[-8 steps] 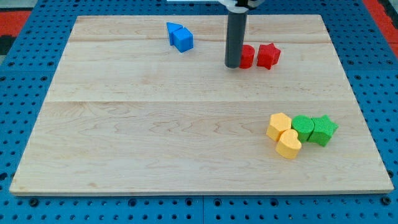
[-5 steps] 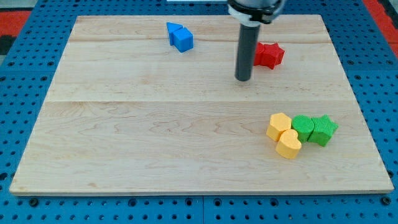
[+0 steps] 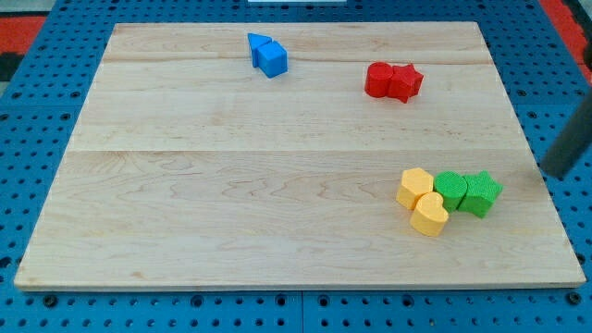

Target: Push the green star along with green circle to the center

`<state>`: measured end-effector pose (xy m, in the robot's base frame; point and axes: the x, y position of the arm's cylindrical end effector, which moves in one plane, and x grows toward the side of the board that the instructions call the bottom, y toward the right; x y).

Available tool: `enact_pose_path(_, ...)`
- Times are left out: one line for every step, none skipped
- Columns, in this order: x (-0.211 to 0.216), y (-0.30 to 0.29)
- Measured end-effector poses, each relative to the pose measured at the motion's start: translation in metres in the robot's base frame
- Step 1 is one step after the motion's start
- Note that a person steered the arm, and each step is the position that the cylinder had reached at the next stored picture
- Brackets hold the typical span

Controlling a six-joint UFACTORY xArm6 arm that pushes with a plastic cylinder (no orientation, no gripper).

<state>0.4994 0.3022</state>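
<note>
The green star (image 3: 482, 193) and the green circle (image 3: 451, 189) sit touching each other at the board's lower right. The circle is on the star's left, against two yellow blocks. My rod comes in from the view's right edge, and my tip (image 3: 554, 173) is low, just past the board's right edge, to the right of the green star, a short gap away from it.
A yellow hexagon (image 3: 415, 187) and a yellow heart-like block (image 3: 429, 215) touch the green circle's left side. A red circle (image 3: 378, 80) and red star (image 3: 405, 82) sit at the upper right. Two blue blocks (image 3: 268, 55) sit at the upper middle. The wooden board (image 3: 231, 185) lies on blue pegboard.
My rod has swept from beside the red blocks at the upper middle down to the right edge of the board, beside the green star. The red circle, hidden before, now shows. The red circle and red star moved slightly to the right.
</note>
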Motion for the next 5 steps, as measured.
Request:
enact_pose_path(0.039,-0.032)
enact_pose_path(0.044,-0.066)
enact_pose_path(0.042,-0.104)
enact_pose_path(0.038,-0.141)
enact_pose_path(0.025,-0.153)
